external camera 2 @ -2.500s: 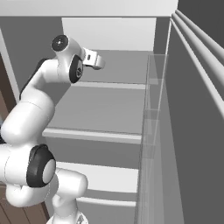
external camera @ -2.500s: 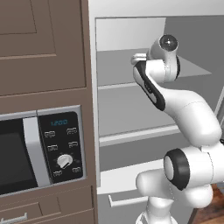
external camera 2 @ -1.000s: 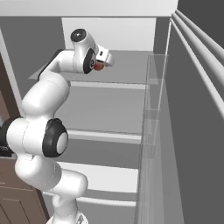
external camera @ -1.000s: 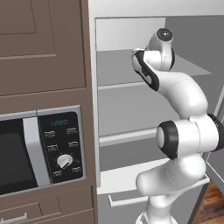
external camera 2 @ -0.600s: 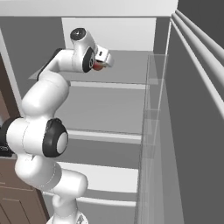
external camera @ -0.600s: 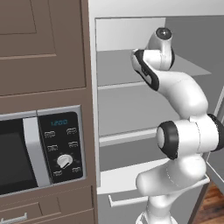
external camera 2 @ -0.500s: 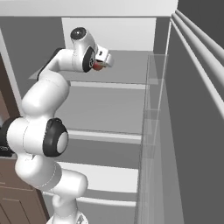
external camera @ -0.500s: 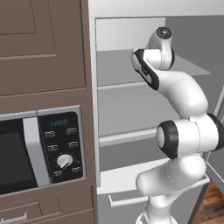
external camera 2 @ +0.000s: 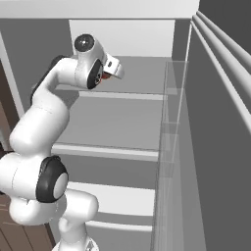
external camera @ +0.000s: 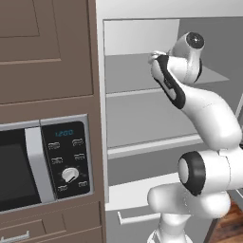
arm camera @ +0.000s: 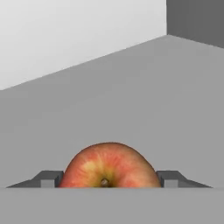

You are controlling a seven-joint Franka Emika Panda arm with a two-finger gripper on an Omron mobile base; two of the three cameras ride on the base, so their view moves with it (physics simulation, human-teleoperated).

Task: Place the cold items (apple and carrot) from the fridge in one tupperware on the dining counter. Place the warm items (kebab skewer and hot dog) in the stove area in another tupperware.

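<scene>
The gripper (arm camera: 108,183) is grasping the apple (arm camera: 108,166) between its fingers (arm camera: 49,178), over the fridge shelf (arm camera: 131,96).

The flat grey top shelf (arm camera: 131,96) of the open fridge (pale back wall behind it, darker side wall at the far right) is beneath a round red-and-yellow apple (arm camera: 108,166), which is held in the gripper.

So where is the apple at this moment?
In the hand view the apple sits between the two fingertips of the claw, held over the grey upper fridge shelf; the right base view shows its red at the hand.
</scene>
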